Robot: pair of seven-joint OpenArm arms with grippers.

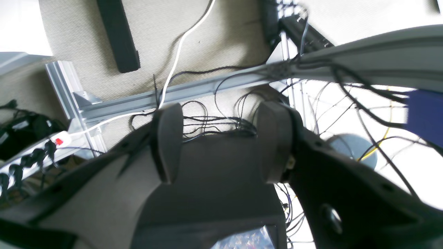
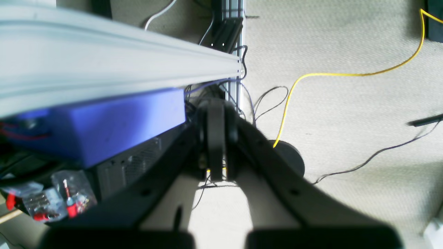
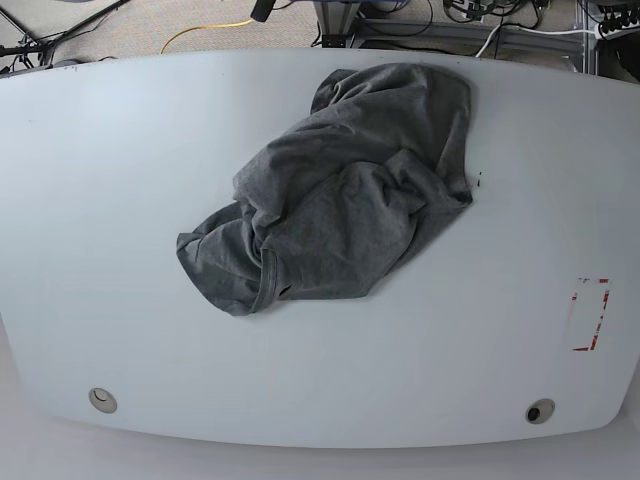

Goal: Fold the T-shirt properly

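Observation:
The dark heather-grey T-shirt lies crumpled in a heap on the white table, from the far middle down toward the left of centre. No arm or gripper shows in the base view. In the left wrist view my left gripper is open and empty, held out past the table's edge over the floor. In the right wrist view my right gripper is shut and empty, its pads pressed together, also out past the table's edge. The T-shirt shows in neither wrist view.
A red tape rectangle marks the table's right side. Two round holes sit near the front edge. Below the table are an aluminium frame, a power strip, many cables, a blue box and a yellow cable.

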